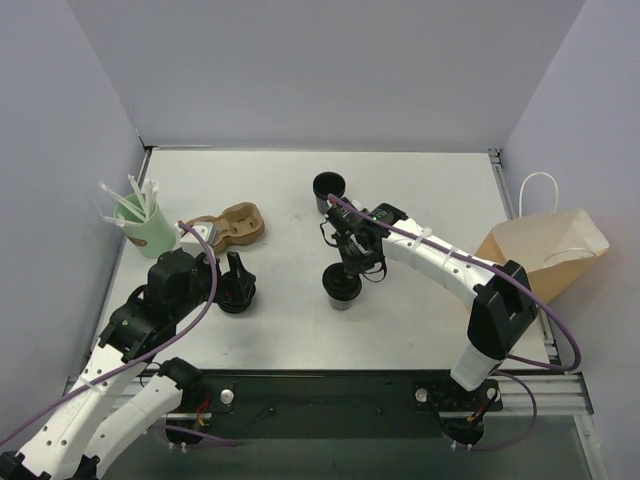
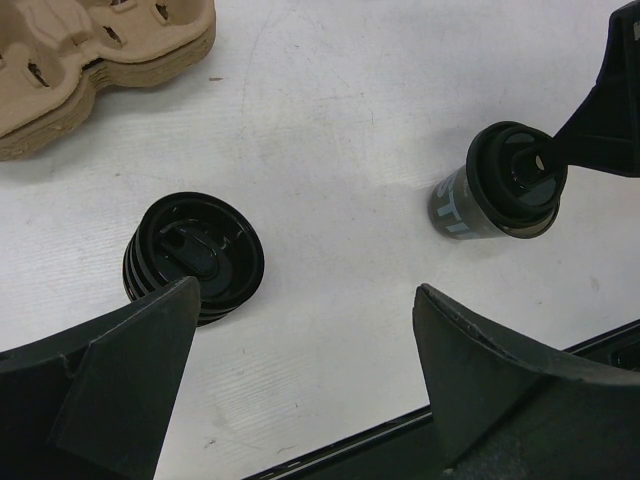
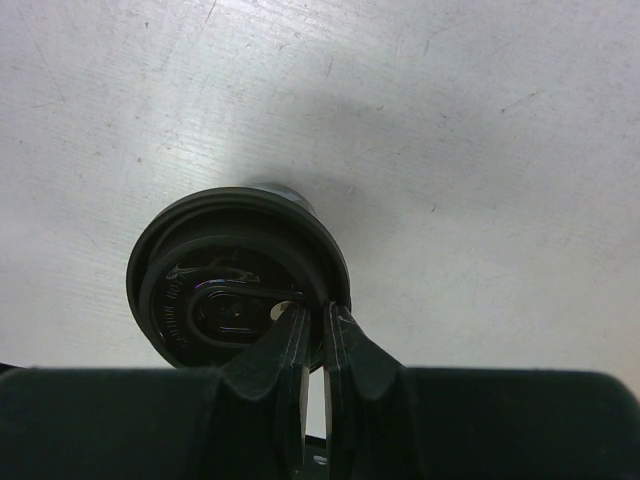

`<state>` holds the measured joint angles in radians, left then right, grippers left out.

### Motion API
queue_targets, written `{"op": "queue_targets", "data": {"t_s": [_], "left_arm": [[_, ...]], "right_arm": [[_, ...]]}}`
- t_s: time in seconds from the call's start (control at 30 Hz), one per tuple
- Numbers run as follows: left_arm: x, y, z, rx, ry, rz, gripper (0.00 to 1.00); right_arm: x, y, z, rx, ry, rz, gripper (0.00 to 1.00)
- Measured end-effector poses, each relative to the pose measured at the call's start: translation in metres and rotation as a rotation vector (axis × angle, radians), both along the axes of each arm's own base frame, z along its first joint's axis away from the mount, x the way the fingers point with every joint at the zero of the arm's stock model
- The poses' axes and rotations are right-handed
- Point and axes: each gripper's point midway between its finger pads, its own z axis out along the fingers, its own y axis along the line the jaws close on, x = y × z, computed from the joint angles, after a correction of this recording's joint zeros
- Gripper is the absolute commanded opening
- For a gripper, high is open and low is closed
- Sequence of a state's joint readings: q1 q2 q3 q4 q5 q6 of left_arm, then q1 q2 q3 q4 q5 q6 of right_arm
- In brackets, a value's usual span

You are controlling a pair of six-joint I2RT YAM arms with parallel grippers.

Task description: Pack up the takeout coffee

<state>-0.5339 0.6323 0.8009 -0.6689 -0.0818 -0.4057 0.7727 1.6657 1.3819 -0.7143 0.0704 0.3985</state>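
Observation:
The takeout coffee, a small black cup with a black lid, stands upright mid-table. My right gripper reaches it from the right and is shut on the lid's rim, one finger inside the rim and one outside. My left gripper hangs open well above the table at the left, with nothing between its fingers. The coffee is well to its right.
A squat stack of black lids sits by the left finger. Brown cardboard cup carriers and a mint-green cup of straws stand behind it. An open black cup is further back. The brown paper bag stands at the right edge.

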Motion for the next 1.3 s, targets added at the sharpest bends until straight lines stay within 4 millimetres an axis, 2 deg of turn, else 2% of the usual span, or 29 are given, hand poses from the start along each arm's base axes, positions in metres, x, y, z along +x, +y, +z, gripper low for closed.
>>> {"op": "queue_targets", "data": {"t_s": [1.3], "left_arm": [[0.001, 0.0, -0.001, 0.004, 0.005, 0.0, 0.97]], "right_arm": [[-0.011, -0.01, 0.001, -0.015, 0.022, 0.005, 0.0]]}}
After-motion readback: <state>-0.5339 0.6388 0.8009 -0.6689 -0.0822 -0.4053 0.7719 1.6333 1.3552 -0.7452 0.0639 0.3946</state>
